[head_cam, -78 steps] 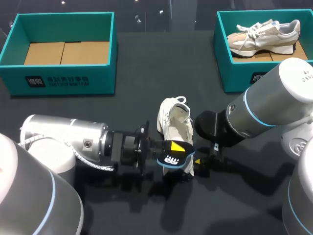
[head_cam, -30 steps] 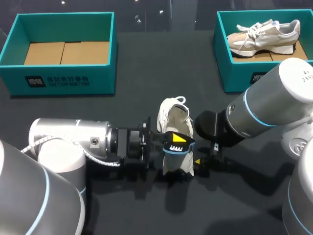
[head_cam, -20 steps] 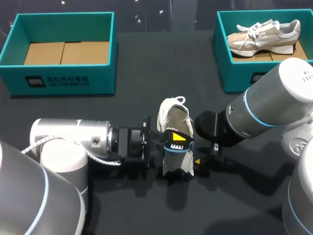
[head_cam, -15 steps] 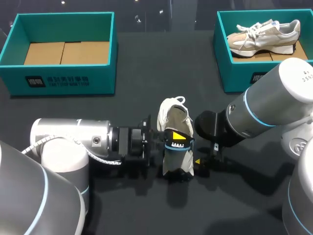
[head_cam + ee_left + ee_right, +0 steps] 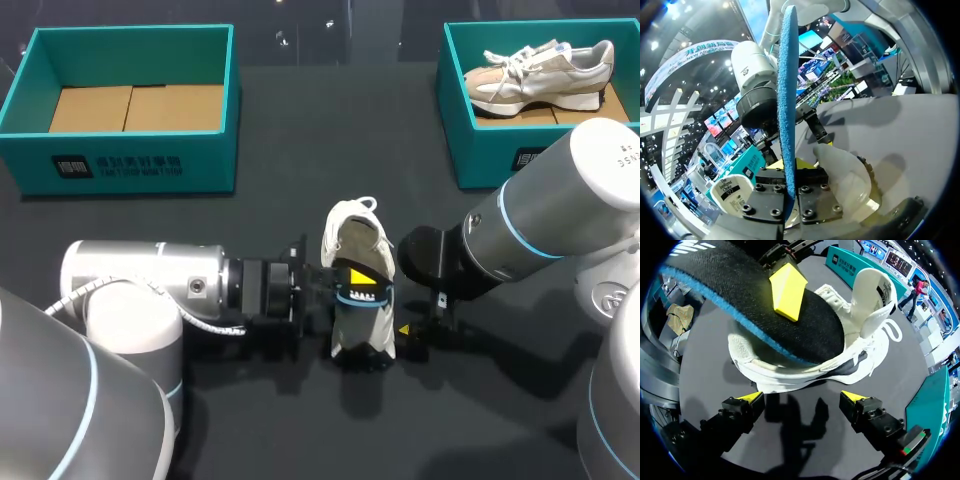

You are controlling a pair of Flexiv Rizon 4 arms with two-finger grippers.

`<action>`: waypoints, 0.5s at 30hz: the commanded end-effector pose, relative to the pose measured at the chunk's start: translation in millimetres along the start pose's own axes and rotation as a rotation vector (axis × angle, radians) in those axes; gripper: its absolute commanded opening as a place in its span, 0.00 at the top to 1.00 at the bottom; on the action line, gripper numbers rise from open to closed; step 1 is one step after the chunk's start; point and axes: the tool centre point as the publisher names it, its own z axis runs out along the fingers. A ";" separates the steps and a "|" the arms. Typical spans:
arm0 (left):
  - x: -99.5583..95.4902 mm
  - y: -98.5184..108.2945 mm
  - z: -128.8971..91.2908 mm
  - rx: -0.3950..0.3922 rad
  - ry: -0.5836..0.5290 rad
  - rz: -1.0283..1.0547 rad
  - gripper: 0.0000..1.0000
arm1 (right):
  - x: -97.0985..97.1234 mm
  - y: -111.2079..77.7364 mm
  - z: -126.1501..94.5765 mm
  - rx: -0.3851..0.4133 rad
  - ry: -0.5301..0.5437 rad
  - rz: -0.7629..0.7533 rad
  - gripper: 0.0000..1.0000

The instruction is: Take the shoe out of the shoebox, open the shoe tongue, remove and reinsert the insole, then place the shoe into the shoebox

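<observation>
The white shoe (image 5: pixel 352 238) is set on the dark surface (image 5: pixel 300 150) at the frame's lower middle. The insole (image 5: pixel 752 302) is pinched by the left claw (image 5: pixel 356 283) over the shoe's opening. The right claw (image 5: pixel 802 398) is held wide apart beside the shoe, with nothing gripped.

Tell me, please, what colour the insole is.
The insole is black with a blue edge, clearest in the right wrist view.

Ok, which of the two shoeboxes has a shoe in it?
The right shoebox, at the table's far right corner: a beige sneaker lies in it. The left shoebox shows only its bare cardboard floor.
</observation>
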 end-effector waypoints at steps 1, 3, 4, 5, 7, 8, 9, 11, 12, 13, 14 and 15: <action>-1.0 5.0 0.6 -0.009 0.003 0.008 1.00 | 1.6 -0.8 -0.2 -0.001 -0.003 0.000 0.00; -1.0 7.7 -0.2 -0.012 0.003 0.009 1.00 | 1.6 -0.8 -0.2 -0.001 -0.003 0.000 0.00; -1.3 9.0 -0.6 -0.014 0.002 0.009 1.00 | 1.6 -0.8 -0.2 -0.001 -0.003 0.000 0.00; -1.6 10.6 -1.0 -0.018 0.002 0.008 1.00 | 1.6 -0.8 -0.2 -0.001 -0.003 0.000 0.00; -1.8 13.6 -1.4 -0.024 0.002 0.007 1.00 | 1.6 -0.8 -0.2 -0.001 -0.003 0.000 0.00; -1.7 15.2 -1.4 -0.027 0.002 0.007 1.00 | 1.6 -0.8 -0.2 -0.001 -0.003 0.000 0.00; -1.6 16.7 -1.4 -0.030 0.002 0.005 1.00 | 1.6 -0.8 -0.2 -0.001 -0.003 0.000 0.00; -1.2 19.7 -1.2 -0.035 0.001 0.003 1.00 | 1.6 -0.8 -0.2 -0.001 -0.003 0.000 0.00; -1.1 21.1 -1.1 -0.038 0.000 0.001 1.00 | 1.6 -0.8 -0.2 -0.001 -0.003 0.000 0.00; -1.0 22.4 -1.0 -0.041 0.000 0.000 1.00 | 1.6 -0.8 -0.2 -0.001 -0.003 0.000 0.00; -0.9 23.7 -0.8 -0.045 0.000 -0.002 1.00 | 1.6 -0.8 -0.2 -0.001 -0.003 0.000 0.00; -0.9 25.0 -0.7 -0.049 0.001 -0.003 1.00 | 1.6 -0.8 -0.2 -0.001 -0.003 0.000 0.00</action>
